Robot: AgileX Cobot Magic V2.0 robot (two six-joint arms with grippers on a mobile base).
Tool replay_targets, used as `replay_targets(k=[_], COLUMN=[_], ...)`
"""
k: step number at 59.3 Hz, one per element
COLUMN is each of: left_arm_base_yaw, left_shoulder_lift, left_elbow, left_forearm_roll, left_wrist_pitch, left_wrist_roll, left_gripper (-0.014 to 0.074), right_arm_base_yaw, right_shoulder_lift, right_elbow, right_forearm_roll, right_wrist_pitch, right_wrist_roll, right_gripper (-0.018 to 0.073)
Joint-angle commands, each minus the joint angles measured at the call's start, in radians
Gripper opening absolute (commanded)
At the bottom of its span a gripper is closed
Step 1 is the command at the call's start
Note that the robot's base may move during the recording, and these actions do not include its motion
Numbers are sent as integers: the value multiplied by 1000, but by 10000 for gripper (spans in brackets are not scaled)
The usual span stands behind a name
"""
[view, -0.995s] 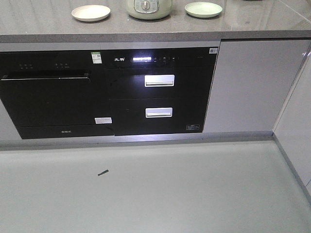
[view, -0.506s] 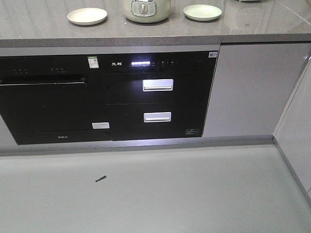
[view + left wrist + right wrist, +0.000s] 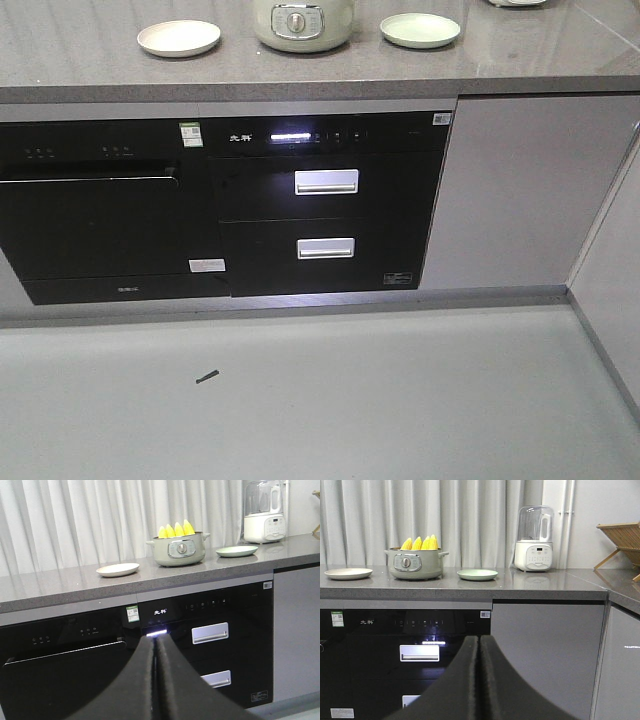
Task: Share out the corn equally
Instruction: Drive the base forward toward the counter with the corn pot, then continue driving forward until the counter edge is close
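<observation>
the corn stands upright in a pale green electric pot, four yellow tips poking above the rim. the pot sits on the grey countertop, toward its near side, in front of a white curtain. a cream plate lies to the left of the pot and a light green plate to the right, each apart from it and bare. farther right on the counter is a white blender with a clear jug, and at the right edge a wooden rack.

under the counter are a black oven on the left and a black unit with two silver-handled drawers beside it, a lit strip glowing on its panel. a small dark scrap lies on the floor nearer to me.

my left gripper has its fingers pressed together on nothing, well short of the counter. my right gripper is the same, fingers together and bare, low in front of the cabinets.
</observation>
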Motion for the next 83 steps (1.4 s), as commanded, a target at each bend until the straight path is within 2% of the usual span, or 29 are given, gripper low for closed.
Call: replay_targets(k=[1, 83], left_arm_base_yaw=[1, 1], left_shoulder_lift=[-14, -14], left_elbow=[13, 13], left_forearm_roll=[-4, -4], left_wrist_pitch=[-75, -75], left_wrist_roll=[-9, -9], left_gripper=[-6, -6], right_arm_base_yaw=[0, 0], right_shoulder_lift=[-7, -7], right_elbow=[12, 12], right_forearm_roll=[-10, -10], right_wrist_pitch=[-74, -74], right_wrist_roll=[0, 0], right_gripper=[-3, -3])
